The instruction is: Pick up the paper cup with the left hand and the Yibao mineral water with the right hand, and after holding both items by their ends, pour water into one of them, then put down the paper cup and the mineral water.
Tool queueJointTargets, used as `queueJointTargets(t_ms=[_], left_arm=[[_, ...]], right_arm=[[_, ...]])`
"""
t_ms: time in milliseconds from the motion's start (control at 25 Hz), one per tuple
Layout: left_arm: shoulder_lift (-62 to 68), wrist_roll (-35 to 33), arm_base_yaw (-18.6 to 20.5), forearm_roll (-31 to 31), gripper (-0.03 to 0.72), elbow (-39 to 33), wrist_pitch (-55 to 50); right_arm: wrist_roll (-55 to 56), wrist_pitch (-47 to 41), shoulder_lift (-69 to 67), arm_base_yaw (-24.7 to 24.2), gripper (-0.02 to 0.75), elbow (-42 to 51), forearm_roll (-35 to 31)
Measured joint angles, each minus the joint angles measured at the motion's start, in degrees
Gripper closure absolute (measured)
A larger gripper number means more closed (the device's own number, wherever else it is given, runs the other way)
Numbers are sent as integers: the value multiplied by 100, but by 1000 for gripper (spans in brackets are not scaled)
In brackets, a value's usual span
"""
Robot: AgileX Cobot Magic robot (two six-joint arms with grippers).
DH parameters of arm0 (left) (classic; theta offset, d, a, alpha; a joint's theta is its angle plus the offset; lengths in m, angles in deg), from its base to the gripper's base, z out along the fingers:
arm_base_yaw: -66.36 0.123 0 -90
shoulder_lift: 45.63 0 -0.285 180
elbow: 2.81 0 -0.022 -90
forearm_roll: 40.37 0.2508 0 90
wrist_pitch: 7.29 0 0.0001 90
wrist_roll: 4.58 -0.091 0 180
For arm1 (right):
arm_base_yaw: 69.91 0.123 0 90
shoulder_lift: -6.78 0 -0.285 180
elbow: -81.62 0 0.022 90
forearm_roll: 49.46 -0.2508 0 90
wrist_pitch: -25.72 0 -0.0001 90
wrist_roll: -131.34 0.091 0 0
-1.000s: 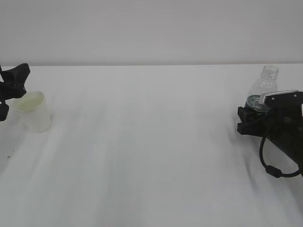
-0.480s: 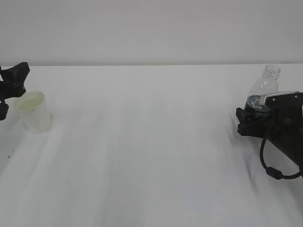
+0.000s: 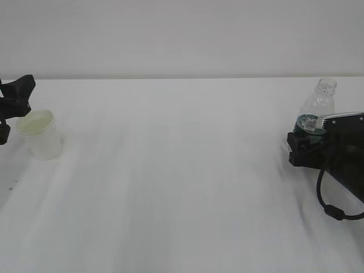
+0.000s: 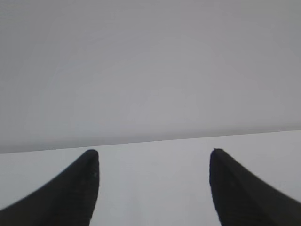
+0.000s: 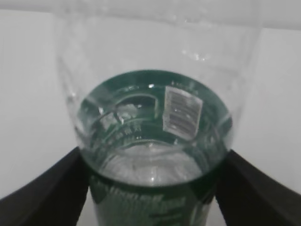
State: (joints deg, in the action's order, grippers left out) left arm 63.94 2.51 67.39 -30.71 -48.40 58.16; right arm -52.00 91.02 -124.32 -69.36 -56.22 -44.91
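The paper cup stands upright at the far left of the table. My left gripper is open just left of the cup, not touching it. In the left wrist view the left gripper shows two black fingertips wide apart with only bare table between them; the cup is out of that view. The Yibao mineral water stands uncapped at the far right. My right gripper is open around it at the green label. In the right wrist view the bottle fills the space between the right gripper's fingers.
The white table runs wide between cup and bottle. A pale wall rises behind the table's back edge. The right arm's looping cable hangs over the table near the right edge.
The cup is still upright. The right gripper has shifted a little right and down, and the bottle is still upright.
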Motion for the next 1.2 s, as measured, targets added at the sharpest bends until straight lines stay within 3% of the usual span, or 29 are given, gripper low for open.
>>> queueJointTargets(t_ms=[1200], left_arm=[[-196, 0, 0, 23, 168, 0, 0]], right_arm=[[0, 47, 1095, 0, 140, 918, -19]])
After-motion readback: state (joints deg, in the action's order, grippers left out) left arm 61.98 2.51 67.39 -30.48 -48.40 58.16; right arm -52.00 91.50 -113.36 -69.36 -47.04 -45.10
